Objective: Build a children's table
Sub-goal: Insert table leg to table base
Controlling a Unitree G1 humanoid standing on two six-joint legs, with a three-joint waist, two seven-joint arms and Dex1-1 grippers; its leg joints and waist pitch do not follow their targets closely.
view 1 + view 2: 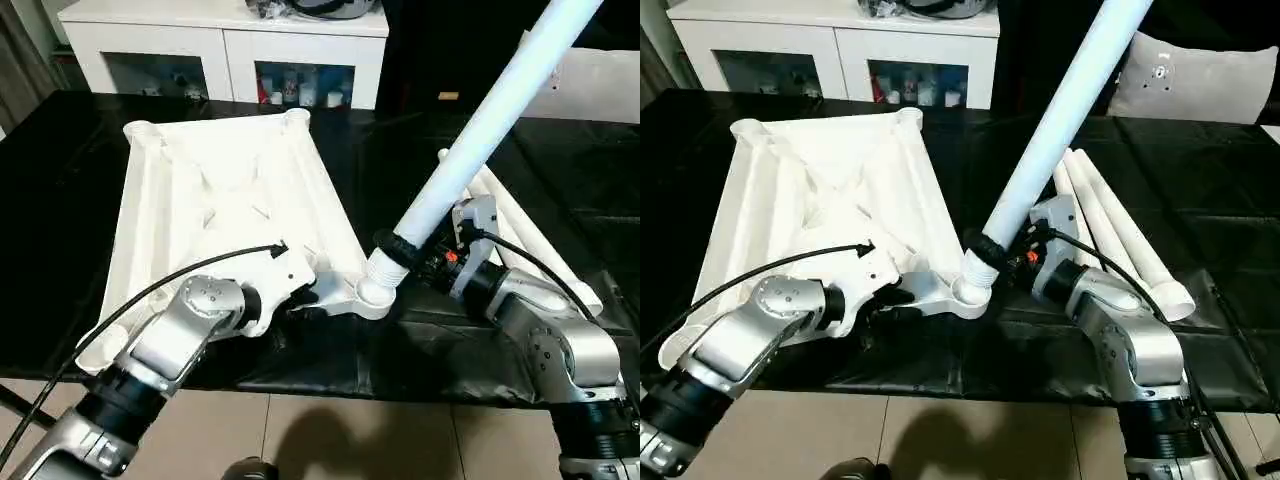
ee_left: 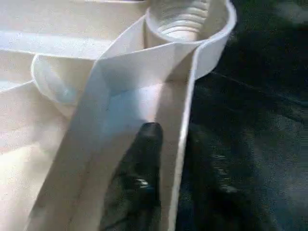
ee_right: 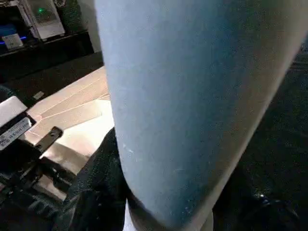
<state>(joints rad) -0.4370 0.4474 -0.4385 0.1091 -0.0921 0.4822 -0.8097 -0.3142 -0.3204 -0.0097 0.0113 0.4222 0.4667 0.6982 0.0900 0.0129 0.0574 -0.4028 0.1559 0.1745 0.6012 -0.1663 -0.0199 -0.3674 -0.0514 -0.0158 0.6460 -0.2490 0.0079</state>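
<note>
At the left, the upturned table top on the black table is pinched by its near rim wall between the left gripper fingers, while just right the leg, clasped by the right gripper, is just above the near corner socket, leaning up and rightward.

Spare legs beside the right arm.

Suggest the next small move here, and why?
Probably lower the leg in with the right pincer: it is held tilted just above the near corner socket, thread ribs still showing above the rim. The left pincer straddles the tabletop's edge wall beside it, bracing it.
</note>
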